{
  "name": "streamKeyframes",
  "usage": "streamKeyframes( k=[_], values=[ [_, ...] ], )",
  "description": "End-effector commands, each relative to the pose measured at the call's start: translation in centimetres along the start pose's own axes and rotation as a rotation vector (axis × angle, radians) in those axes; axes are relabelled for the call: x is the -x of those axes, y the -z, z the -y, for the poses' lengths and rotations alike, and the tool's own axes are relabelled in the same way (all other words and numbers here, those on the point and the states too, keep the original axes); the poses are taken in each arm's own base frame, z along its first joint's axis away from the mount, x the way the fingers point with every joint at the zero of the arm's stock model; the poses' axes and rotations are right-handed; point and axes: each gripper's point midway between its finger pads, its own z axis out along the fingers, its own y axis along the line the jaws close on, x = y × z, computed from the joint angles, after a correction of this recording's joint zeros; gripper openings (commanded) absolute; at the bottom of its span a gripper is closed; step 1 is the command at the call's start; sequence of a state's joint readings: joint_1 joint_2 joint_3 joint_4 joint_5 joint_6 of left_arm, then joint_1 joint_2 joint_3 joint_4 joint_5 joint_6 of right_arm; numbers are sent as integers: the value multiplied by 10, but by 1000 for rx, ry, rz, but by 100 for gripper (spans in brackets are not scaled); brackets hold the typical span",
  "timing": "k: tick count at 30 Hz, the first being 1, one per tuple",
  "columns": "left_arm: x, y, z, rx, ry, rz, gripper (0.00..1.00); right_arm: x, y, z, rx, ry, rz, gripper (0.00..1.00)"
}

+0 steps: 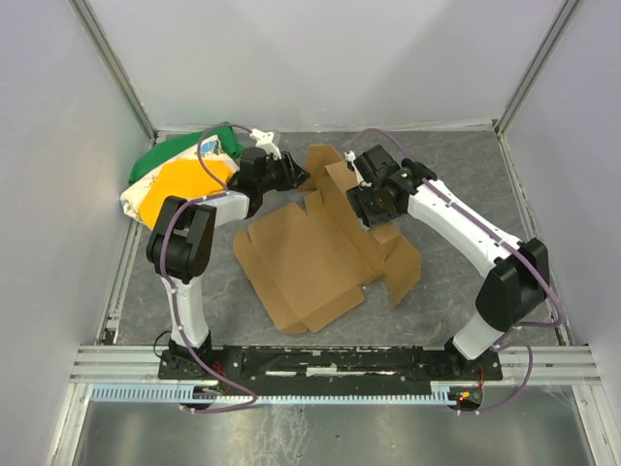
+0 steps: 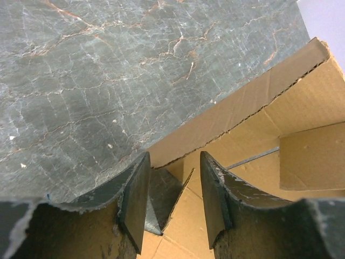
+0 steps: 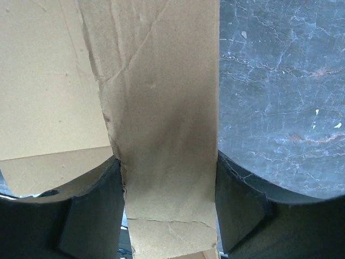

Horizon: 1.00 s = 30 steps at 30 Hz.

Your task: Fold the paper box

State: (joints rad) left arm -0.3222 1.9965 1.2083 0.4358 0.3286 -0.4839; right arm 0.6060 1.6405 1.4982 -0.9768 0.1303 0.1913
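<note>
Your left pincer (image 2: pixel 174 156) stands half apart, a flap edge loose between its fingers. The paper box (image 1: pixel 301 262) lies mid-way across the dark marbled bench (image 1: pixel 466 165), long axis far-left to near-right, far flaps raised. Your right pincer (image 3: pixel 167 162) clamps one flap. Pale walls (image 1: pixel 320 58) surround everything.

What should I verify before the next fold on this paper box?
1. Right fingers on the raised flap: ok, it fills their gap and touches both.
2. Left fingers gripping: not ok, they are apart, with a cardboard edge unclamped between them.
3. Paper box main panel flat on the table: ok.
4. Cloth bundle apart from the box: ok, far left.
5. Right grip firm enough to pull: cannot tell.
</note>
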Motion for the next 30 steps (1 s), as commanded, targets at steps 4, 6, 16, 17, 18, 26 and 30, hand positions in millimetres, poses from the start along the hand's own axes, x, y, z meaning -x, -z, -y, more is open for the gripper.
streamKeyframes(
  k=[4, 6, 16, 17, 18, 26, 30],
  values=[
    [32, -12, 24, -112, -40, 73, 42, -24, -7, -12, 73, -8, -92, 37],
    [34, -10, 28, -120, -40, 75, 32, -23, -6, -12, 76, -9, -90, 37],
    [31, -10, 23, -97, -46, 63, 39, -22, -6, -16, 93, -14, -92, 37],
    [31, -10, 22, -96, -43, 63, 37, -22, -6, -15, 93, -14, -93, 37],
    [30, -10, 22, -95, -40, 60, 33, -23, -5, -15, 91, -13, -94, 37],
    [21, 13, 25, -82, -30, 68, 13, -25, -10, -12, 70, -20, -110, 37],
    [15, 27, 30, -94, -7, 78, 11, -23, -10, -12, 66, -24, -110, 36]
  ],
)
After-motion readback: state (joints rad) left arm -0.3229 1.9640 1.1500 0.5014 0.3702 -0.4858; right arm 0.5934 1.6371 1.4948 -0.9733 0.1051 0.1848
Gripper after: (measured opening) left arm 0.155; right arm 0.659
